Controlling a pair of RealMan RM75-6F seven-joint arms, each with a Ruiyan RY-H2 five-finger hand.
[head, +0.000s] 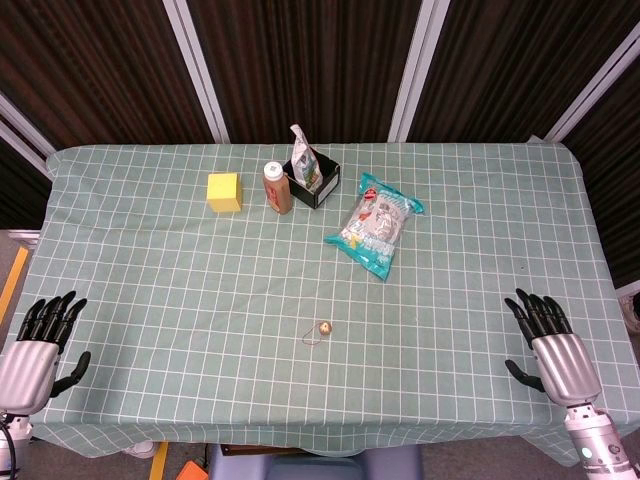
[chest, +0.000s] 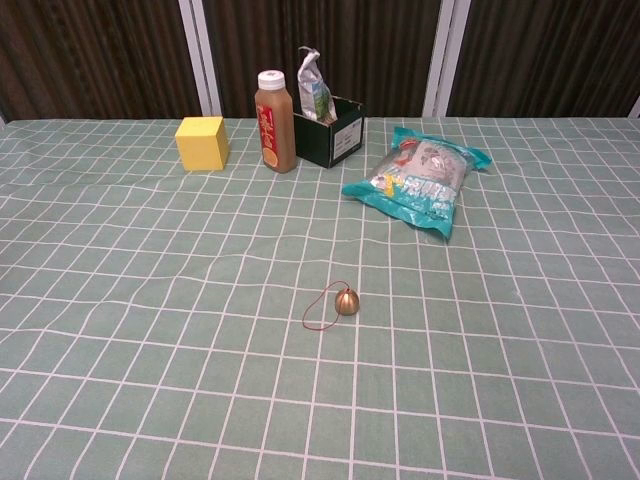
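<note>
My left hand (head: 35, 345) hovers above the table's near left corner, fingers spread, holding nothing. My right hand (head: 550, 343) hovers above the near right edge, likewise empty with fingers apart. Neither hand shows in the chest view. A small brass bell (chest: 346, 301) with a red cord lies near the table's middle, also visible as the bell (head: 325, 328) in the head view, far from both hands. At the back stand a yellow cube (head: 225, 191), a brown drink bottle (head: 276, 187) with a white cap, and a black box (head: 315, 180) holding a small pouch (head: 303, 155). A teal snack bag (head: 376, 222) lies flat to their right.
A green checked cloth (head: 150, 290) covers the table. Dark slatted panels with white posts (head: 202, 70) stand behind the far edge. The cube (chest: 202, 143), bottle (chest: 276, 121), box (chest: 335, 135) and snack bag (chest: 420, 178) line the back in the chest view.
</note>
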